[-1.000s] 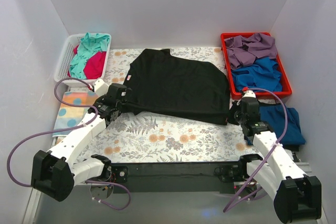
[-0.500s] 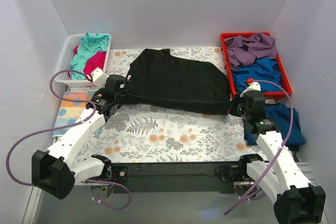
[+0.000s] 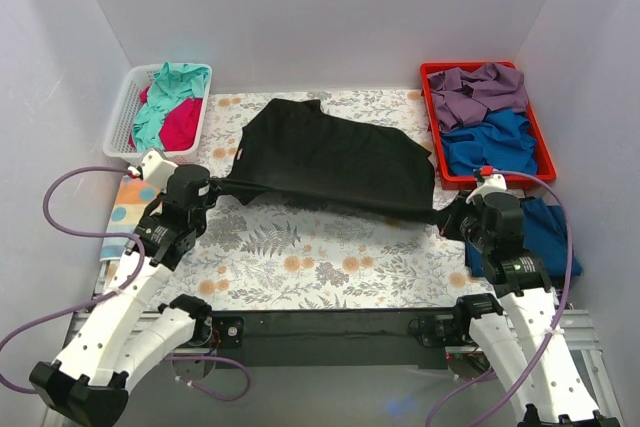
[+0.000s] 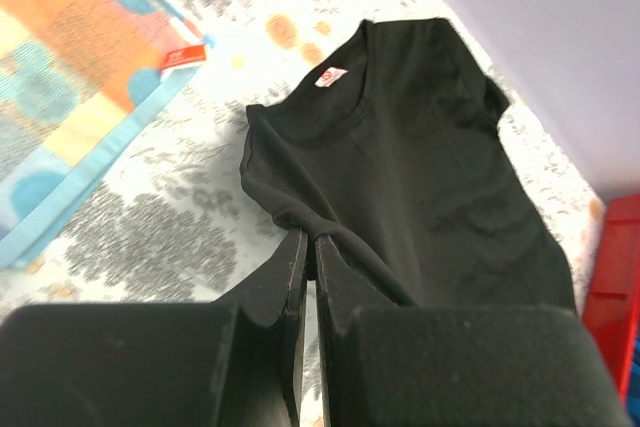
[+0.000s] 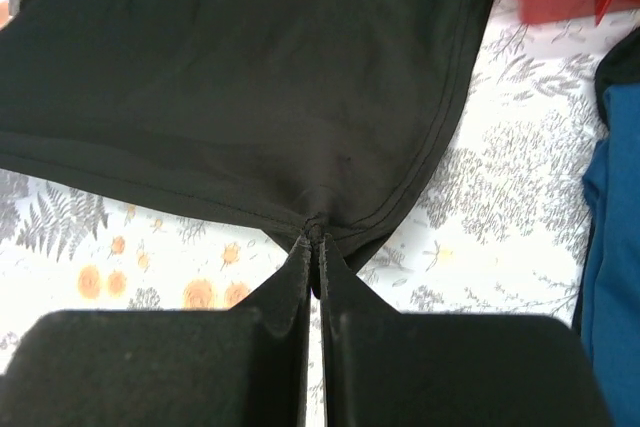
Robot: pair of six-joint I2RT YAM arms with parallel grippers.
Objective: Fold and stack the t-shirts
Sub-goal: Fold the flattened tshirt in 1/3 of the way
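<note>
Black t-shirt (image 3: 335, 157) spread left of red bin (image 3: 470, 66), unfolded. Left gripper (image 4: 310, 239) clamps shoulder edge, right gripper (image 5: 313, 232) clamps hem corner nearest bin. Blue shirt (image 3: 545, 227) near bin looks folded; shirts in bin remain.

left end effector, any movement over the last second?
Yes. The left end effector, shut on the black shirt, has shifted left, toward the dotted cloth at the table's left edge.

Plain pale walls box in 3 sides: back wall (image 3: 320, 17), left wall (image 3: 50, 97), right wall (image 3: 590, 77). Surface covered w/ grey-and-orange floral sheet (image 3: 300, 257). Black rail (image 3: 330, 325) along near edge. White basket (image 3: 120, 112) back-left, red tray (image 3: 430, 107) back-right. Light soft & even.
</note>
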